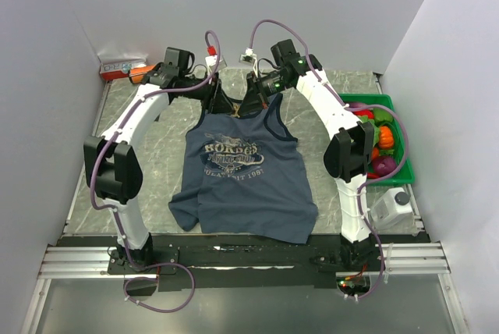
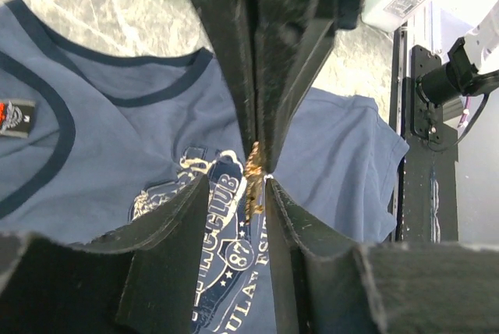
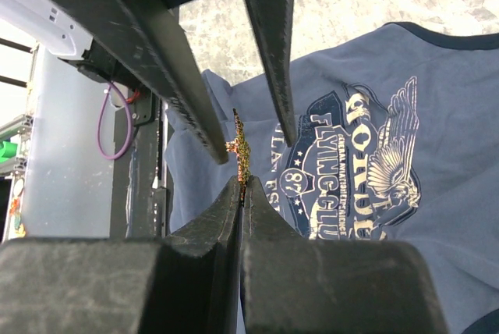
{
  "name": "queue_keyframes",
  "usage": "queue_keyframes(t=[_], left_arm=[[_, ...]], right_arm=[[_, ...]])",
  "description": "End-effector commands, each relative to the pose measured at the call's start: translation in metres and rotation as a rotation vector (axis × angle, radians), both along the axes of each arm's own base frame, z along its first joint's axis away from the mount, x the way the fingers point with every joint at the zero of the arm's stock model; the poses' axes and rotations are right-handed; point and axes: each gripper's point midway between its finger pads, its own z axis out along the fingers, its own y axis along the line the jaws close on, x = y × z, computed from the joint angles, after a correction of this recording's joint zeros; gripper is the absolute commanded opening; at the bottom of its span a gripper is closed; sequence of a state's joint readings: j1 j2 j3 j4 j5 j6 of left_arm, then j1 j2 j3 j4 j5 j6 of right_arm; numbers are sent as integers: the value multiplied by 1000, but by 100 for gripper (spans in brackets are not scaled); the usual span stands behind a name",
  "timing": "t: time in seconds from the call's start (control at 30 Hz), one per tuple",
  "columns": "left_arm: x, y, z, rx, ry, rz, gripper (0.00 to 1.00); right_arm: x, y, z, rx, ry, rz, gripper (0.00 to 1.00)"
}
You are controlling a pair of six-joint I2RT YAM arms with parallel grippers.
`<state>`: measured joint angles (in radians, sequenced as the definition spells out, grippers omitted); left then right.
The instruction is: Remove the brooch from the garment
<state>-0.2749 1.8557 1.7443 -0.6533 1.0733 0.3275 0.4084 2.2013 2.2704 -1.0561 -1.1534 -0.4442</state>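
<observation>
The right end effector [image 3: 240,184], shut tight, pinches the brooch [image 3: 242,151] by the garment's [image 3: 374,225] far neckline. The left end effector [image 2: 238,182], part open, straddles it.

Overhead view; both wrist views close above garment [image 2: 93,154]

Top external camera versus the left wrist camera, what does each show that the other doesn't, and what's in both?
Only the top external view shows the left arm and right arm whole, the full outline of the garment, and the green bin of toys at the right. Only the left wrist view shows close up the brooch, pinched by the shut right claw, between the open fingers of the left claw. Both show the chest print and the marbled table.
</observation>
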Motion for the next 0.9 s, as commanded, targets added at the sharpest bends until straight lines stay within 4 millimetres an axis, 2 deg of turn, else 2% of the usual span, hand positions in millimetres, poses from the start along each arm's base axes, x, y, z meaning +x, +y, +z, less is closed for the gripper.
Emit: queue_keyframes(t=[0.0, 0.17, 0.37, 0.53, 0.87], left_arm=[[0, -1, 8, 0, -41, -20, 41], [-1, 0, 10, -2, -44, -25, 32], [0, 2, 19, -22, -45, -18, 41], [2, 9, 22, -22, -50, 0, 41], [3, 8, 24, -52, -26, -3, 22]], right_arm=[[-7, 3, 21, 38, -35, 21, 0], [-8, 4, 21, 38, -35, 22, 0], [-6, 2, 20, 32, -30, 13, 0], [-6, 3, 18, 29, -28, 14, 0], [-6, 4, 19, 26, -30, 10, 0]])
